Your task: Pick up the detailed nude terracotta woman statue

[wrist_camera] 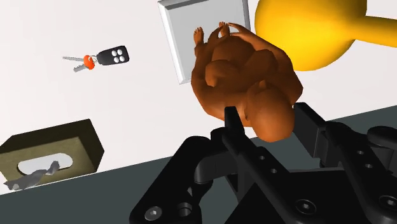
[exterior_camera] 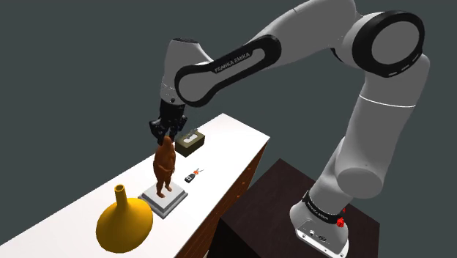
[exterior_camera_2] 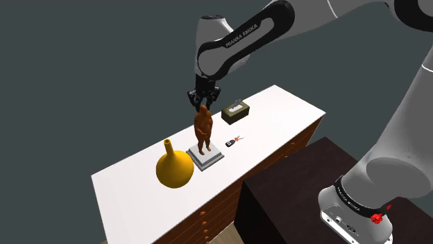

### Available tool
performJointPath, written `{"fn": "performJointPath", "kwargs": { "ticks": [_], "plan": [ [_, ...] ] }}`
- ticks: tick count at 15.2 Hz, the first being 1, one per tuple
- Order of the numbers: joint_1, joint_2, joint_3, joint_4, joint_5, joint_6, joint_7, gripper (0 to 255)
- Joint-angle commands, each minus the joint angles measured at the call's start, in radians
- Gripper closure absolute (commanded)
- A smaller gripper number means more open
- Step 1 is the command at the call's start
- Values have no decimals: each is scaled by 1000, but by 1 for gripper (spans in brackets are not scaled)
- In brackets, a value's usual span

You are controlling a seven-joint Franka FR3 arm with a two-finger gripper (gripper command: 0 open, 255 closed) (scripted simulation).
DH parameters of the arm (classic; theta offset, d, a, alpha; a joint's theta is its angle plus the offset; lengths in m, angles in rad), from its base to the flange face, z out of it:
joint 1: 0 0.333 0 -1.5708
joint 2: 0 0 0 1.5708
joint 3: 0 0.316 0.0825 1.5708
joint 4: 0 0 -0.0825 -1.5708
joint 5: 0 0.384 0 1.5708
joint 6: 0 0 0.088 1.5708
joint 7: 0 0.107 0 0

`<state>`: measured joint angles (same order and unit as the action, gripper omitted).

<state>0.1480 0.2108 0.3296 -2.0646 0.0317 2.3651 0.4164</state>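
The terracotta-brown nude woman statue (exterior_camera: 164,166) stands upright on a grey square base (exterior_camera: 164,199) on the white tabletop (exterior_camera: 220,157). My black gripper (exterior_camera: 168,132) comes down onto its head from above. In the second exterior view the gripper (exterior_camera_2: 202,101) sits at the top of the statue (exterior_camera_2: 203,132). In the wrist view the statue (wrist_camera: 245,73) is seen from above, and the two fingers (wrist_camera: 231,121) are open on either side of its head. The base still rests on the table.
A round yellow vase (exterior_camera: 124,223) with a narrow neck stands close beside the base. A key fob with keys (exterior_camera: 192,176) lies on the other side, and an olive tissue box (exterior_camera: 190,141) sits beyond it. The dark stand (exterior_camera: 293,212) adjoins the table's edge.
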Motion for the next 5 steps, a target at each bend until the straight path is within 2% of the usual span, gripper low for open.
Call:
{"fn": "performJointPath", "kwargs": {
  "ticks": [1, 5],
  "plan": [
    [-1, -16, 2, 15, 5, -29, -1, 255],
    [-3, -31, 3, 27, 11, -55, -3, 255]
  ]
}}
